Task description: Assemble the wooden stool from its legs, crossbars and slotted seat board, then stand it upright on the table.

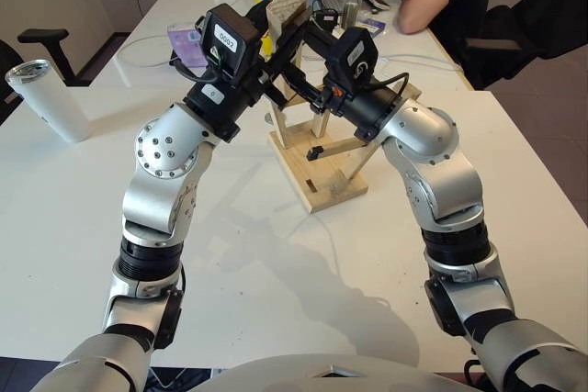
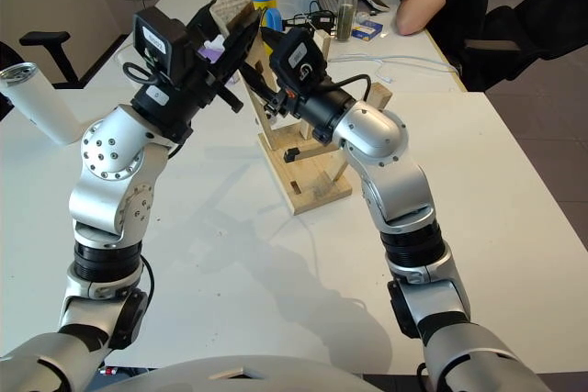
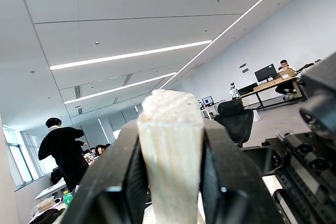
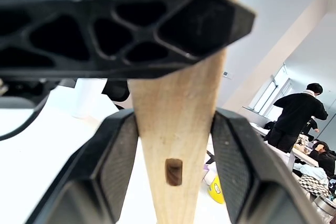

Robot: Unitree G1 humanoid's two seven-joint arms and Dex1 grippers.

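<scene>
Now | left claw point(image 3: 170, 153) clamps leg top point(image 3: 170, 111) | right claw point(image 4: 174, 161) clamps mortised leg point(image 4: 176, 124) | step: passing this one leg from right claw to left | next: right claw lets go

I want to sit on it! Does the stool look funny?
Yes. The stool is upside down: seat board on the table, legs tilting upward, the right gripper clamping a loose one. The left gripper holds the same leg higher up.

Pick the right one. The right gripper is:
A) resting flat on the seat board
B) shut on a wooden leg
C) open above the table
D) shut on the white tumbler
B: the right gripper has its fingers pressed against both sides of a leg.
</scene>
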